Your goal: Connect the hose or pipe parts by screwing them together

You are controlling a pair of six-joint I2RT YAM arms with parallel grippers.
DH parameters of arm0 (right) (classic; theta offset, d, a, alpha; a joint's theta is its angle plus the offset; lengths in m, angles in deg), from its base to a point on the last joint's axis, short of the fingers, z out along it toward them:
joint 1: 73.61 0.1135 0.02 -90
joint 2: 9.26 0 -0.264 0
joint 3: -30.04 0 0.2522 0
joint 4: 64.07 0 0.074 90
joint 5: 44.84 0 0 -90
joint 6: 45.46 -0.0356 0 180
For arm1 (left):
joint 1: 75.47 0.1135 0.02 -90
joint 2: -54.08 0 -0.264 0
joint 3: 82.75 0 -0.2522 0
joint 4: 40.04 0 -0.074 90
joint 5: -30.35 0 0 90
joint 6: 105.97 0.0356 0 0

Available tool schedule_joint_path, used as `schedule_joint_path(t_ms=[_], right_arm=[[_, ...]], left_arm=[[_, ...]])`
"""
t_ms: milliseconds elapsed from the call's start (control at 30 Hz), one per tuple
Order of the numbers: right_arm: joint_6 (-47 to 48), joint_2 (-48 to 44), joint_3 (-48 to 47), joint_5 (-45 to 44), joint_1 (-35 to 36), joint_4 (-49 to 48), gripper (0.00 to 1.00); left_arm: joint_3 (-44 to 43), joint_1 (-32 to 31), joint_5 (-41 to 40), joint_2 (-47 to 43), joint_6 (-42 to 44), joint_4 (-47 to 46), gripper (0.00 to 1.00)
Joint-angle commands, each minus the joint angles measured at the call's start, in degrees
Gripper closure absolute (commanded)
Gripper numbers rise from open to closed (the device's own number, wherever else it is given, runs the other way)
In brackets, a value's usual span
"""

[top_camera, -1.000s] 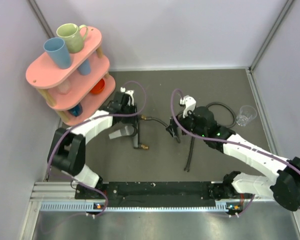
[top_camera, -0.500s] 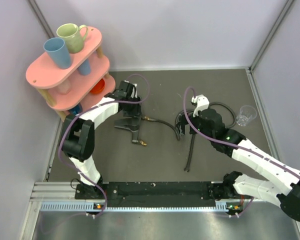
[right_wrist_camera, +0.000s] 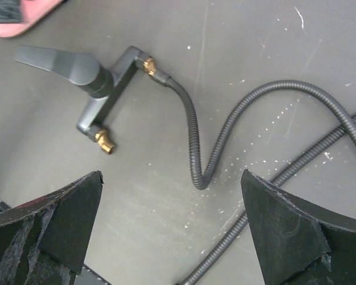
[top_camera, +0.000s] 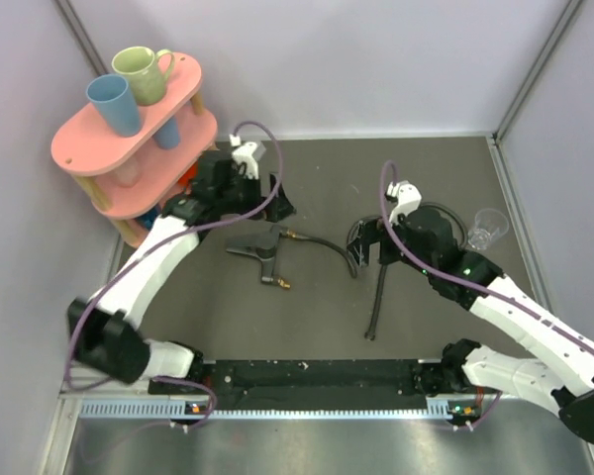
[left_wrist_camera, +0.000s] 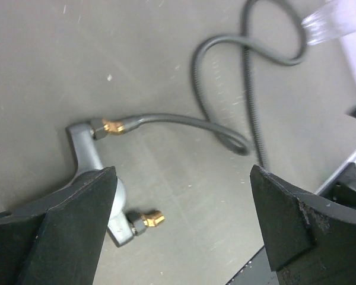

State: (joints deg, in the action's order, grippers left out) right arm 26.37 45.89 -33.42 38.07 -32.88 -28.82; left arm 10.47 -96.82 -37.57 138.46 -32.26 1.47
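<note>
Dark grey hose (top_camera: 378, 297): free end nearest, centre-right on table (top_camera: 307, 317); runs far, loops, then bends left to the fitting.
Short forked fitting (top_camera: 260, 253): lies flat, centre-left; far brass end meets hose, near brass end (left_wrist_camera: 149, 218) bare.
Robot's right gripper (right_wrist_camera: 172, 208): jaws wide, holding nothing, over the hose loop.
Robot's left gripper (left_wrist_camera: 181, 202): jaws wide, holding nothing, over the fitting.
Small clear cup (top_camera: 486, 229): far right.
Tiered pink rack (top_camera: 89, 148): far left, bearing mugs (top_camera: 144, 74).

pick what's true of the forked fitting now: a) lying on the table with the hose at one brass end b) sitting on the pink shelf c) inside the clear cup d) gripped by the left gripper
a: the forked fitting lies flat on the table, the hose meeting one brass end.
</note>
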Motion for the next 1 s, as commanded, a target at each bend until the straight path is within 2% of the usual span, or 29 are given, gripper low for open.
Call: schedule_joint_path(t_ms=[0,100,233,433,633,967], right_arm=[[-2.3,-5.74,-2.43,4.81,-0.13,-0.66,0.01],[-2.31,-8.39,-1.11,4.98,-0.21,-1.37,0.01],[-1.78,-13.4,0.55,5.68,-0.13,-1.55,0.01],[-4.15,-20.95,6.53,5.16,-0.13,-4.44,0.01],[-5.91,-25.35,10.05,6.83,-0.13,-5.85,0.01],[-6.26,-26.33,10.23,6.83,-0.12,-6.11,0.01]], left_arm=[[8.21,0.16,4.9,-19.81,0.3,-13.2,0.01],[19.54,0.16,6.47,-30.83,-1.81,-20.52,0.01],[26.24,0.16,5.61,-45.05,-2.07,-20.8,0.01],[37.93,0.16,6.39,-57.64,-11.38,-24.85,0.01],[40.93,0.16,4.9,-63.8,-10.25,-21.95,0.01],[39.09,0.16,3.14,-64.95,-8.67,-18.61,0.01]])
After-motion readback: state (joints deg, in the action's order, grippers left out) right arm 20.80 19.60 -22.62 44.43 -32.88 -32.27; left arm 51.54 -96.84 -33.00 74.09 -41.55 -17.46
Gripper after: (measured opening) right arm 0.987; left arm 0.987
